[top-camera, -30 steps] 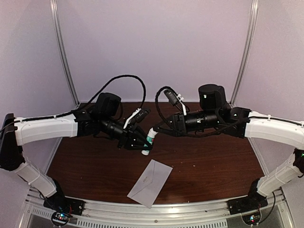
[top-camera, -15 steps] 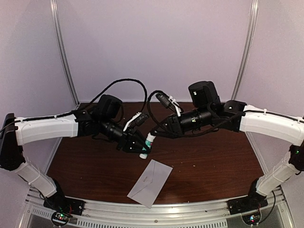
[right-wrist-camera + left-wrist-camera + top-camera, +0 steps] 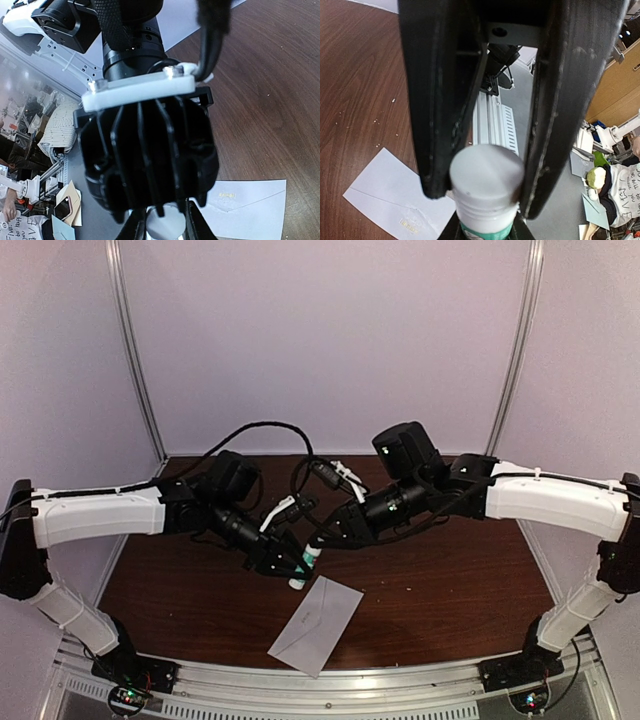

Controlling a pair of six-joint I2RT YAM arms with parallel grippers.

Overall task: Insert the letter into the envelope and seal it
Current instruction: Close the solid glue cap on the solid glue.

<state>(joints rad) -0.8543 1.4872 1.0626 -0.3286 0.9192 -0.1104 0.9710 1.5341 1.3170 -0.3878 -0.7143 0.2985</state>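
Left wrist view: a white-capped glue stick (image 3: 487, 172) is clamped between the narrowly parted fingers of the left gripper (image 3: 484, 200), just beyond the envelope (image 3: 395, 200), which is laid flat on the table (image 3: 355, 75). The stick's other end is pinched by the right gripper (image 3: 166, 227), whose fingertips are in full view.

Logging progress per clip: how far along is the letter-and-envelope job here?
Apparently done: no loose white letter shows; the pale grey paper envelope lies flat on the brown wooden table, flap seemingly down. In hand: left hand and right hand both grip a white, green-labelled glue stick above the table, perhaps uncapping or capping it. Left: sealing; whether the flap is glued cannot be told.
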